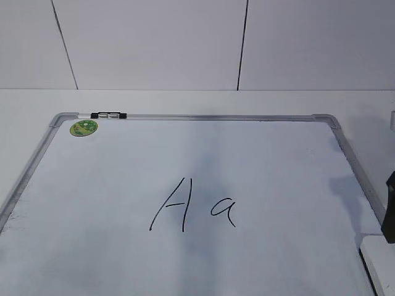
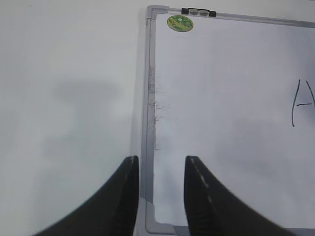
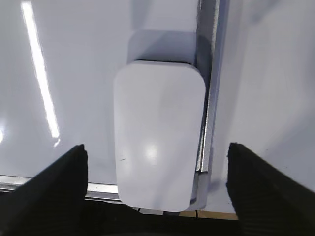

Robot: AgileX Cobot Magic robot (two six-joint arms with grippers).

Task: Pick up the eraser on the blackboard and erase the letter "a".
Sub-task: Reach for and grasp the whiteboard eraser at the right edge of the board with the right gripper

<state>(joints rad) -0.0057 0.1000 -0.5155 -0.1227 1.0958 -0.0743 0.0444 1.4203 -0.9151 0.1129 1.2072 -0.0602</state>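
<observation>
White tabletop and a pale panelled wall with two dark seams fill the exterior view, and on the tabletop lies the large white dry-erase blackboard with its silver-grey metal frame (image 1: 197,116), taking up most of the lower frame. A round green sticker (image 1: 83,128) sits at its upper left corner, with a small black-and-white clip (image 1: 108,115) on the top rail just right of it. Near the middle are a tall handwritten capital "A" (image 1: 171,205) and, just to its right, the smaller lowercase letter "a" in thin black marker (image 1: 223,209), both upright and intact.

The white rounded-rectangle plastic eraser (image 3: 158,135) shows best in the right wrist view, in the centre of the frame, lying flat with its long axis running top to bottom, its right edge against the board's metal rail at a corner. In the exterior view only a white sliver of it appears at the lower right edge, cut off.

The right gripper (image 3: 157,162) hangs above it with its black fingers (image 3: 54,182) spread wide, one on each side of the eraser and clear of it, holding nothing. The left gripper (image 2: 161,169) sits at the bottom of the left wrist view, fingers (image 2: 125,191) partly apart and empty, straddling the board's left rail. There the capital letter is cut off at the right edge.
</observation>
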